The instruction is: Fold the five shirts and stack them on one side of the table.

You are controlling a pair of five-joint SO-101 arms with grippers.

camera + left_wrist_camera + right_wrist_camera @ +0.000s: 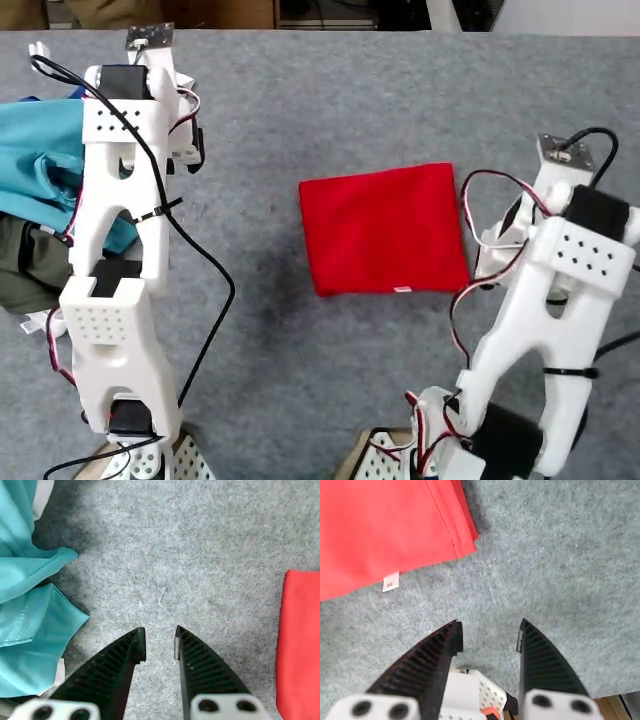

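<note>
Left gripper (159, 645) slightly parted, empty, over grey table (300, 100); right gripper (490, 630) wider apart, empty. 1 folded red shirt (385, 230) lies mid-table; teal shirt (40, 160) heaped beside left arm.

Folded red fabric shirt (380, 530), small white label (391, 582) at its hem, on grey felt table (560, 555); black ridged right gripper (487, 630) parted, apart from shirt.

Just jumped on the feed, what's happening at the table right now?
A red shirt lies folded in the middle; neither arm holds it. The left gripper hangs open over bare table, between it and an unfolded teal shirt heaped beside a dark shirt. The right gripper is open just off the red shirt's corner.
</note>
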